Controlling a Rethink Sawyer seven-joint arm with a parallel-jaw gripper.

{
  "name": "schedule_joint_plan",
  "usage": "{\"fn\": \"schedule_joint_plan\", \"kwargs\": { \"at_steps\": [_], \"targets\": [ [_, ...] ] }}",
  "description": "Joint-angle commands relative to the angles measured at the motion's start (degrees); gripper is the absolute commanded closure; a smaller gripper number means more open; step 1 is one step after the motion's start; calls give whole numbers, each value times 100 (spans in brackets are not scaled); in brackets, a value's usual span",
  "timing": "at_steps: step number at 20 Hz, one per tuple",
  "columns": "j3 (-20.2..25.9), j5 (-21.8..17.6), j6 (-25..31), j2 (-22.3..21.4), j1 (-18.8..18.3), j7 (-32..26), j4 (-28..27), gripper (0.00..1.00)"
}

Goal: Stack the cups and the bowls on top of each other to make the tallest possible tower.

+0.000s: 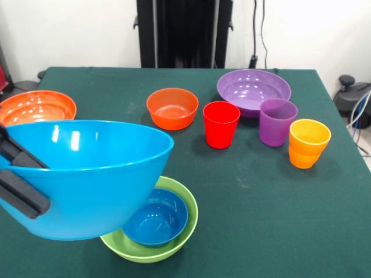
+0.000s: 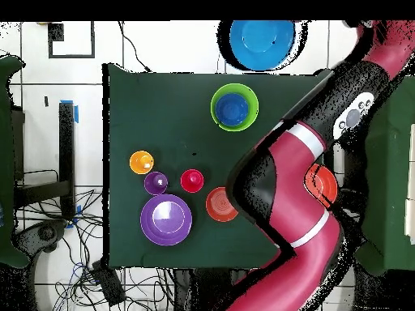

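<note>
Six bowls and three cups were in view: the gripper [image 1: 20, 176] was clamped on the rim of the deep light blue bowl [image 1: 87, 174], one black finger inside the wall and one outside, holding it tilted in the air above the table's [image 1: 249, 231] near-left corner in the front view. Below it the small dark blue bowl [image 1: 155, 217] sat nested in the lime green bowl [image 1: 174, 246]. The small orange bowl [image 1: 172, 108], wide purple bowl [image 1: 253, 90] and wide orange-red bowl [image 1: 36, 108] stood singly, as did the red cup [image 1: 221, 124], purple cup [image 1: 277, 121] and orange cup [image 1: 308, 143].
</note>
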Motion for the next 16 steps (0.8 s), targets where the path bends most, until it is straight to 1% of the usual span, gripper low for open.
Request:
{"fn": "schedule_joint_plan", "kwargs": {
  "at_steps": [1, 4, 9, 12, 16],
  "targets": [
    [-233, 72, -309, -7, 430, 942, -842, 100],
    [-363, 166, -480, 17, 580, 951, -789, 100],
    [-418, 225, -635, 39, 742, 1168, -778, 100],
    [-431, 271, -733, 74, 825, 1080, -776, 100],
    [-487, 374, -618, 168, 895, 1120, -775, 100]
  ]
}}
